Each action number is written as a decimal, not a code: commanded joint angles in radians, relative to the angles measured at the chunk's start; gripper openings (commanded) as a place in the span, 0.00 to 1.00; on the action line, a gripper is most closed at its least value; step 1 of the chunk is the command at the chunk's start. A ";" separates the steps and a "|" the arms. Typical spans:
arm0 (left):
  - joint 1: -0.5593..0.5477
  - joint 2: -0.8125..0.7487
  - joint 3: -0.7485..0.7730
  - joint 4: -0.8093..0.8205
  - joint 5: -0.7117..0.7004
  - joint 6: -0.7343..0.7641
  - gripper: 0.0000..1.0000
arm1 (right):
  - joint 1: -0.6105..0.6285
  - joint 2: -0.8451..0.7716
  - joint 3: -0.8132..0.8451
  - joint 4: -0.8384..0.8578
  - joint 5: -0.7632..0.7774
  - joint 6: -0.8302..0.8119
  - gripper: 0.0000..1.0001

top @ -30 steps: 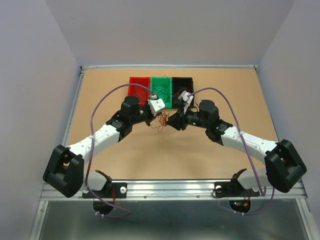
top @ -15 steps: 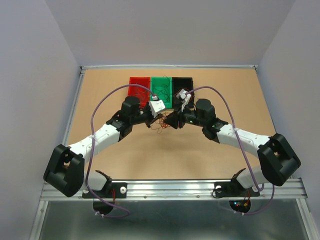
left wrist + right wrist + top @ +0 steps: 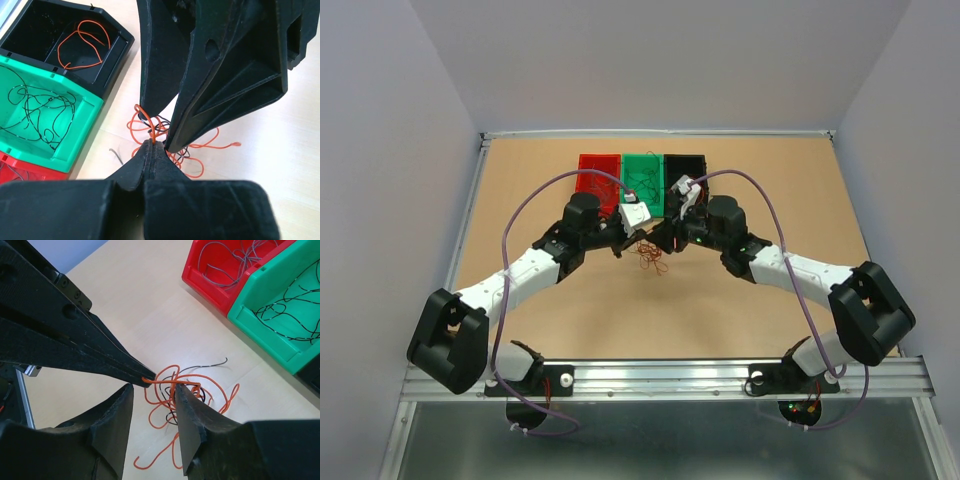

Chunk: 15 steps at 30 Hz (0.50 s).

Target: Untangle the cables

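Note:
The cables (image 3: 172, 402) are a small clump of orange-red and dark curly wires hanging in the air in front of the bins, also seen as the clump (image 3: 650, 256) from above. My left gripper (image 3: 151, 143) is shut on one orange cable (image 3: 151, 131) at its very tip. The right gripper (image 3: 154, 387) is open, its fingertips straddling the same orange strand just beside the left gripper's tips (image 3: 142, 377). Both grippers meet nose to nose over the clump (image 3: 192, 150); the right gripper's fingers (image 3: 200, 85) hide part of it.
Three bins stand side by side behind the clump: a red bin (image 3: 598, 172) with grey wires, a green bin (image 3: 642, 172) with dark wires, a black bin (image 3: 686, 166) with one orange wire (image 3: 82, 47). A loose dark wire end (image 3: 116, 155) lies by the green bin.
The right arm has pushed left toward the left gripper and its jaws have spread wider. The clump now hangs lower and spreads toward the near side. The left gripper stays shut.

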 commanded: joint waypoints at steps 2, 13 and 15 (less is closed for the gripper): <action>-0.002 -0.035 0.049 0.015 0.019 -0.004 0.00 | 0.004 0.003 0.066 0.049 0.061 -0.001 0.46; -0.002 -0.010 0.060 0.014 -0.017 -0.010 0.00 | 0.001 -0.061 0.040 -0.084 0.098 -0.076 0.51; -0.002 -0.021 0.057 0.014 -0.012 -0.009 0.00 | 0.001 -0.063 0.035 -0.095 0.099 -0.096 0.52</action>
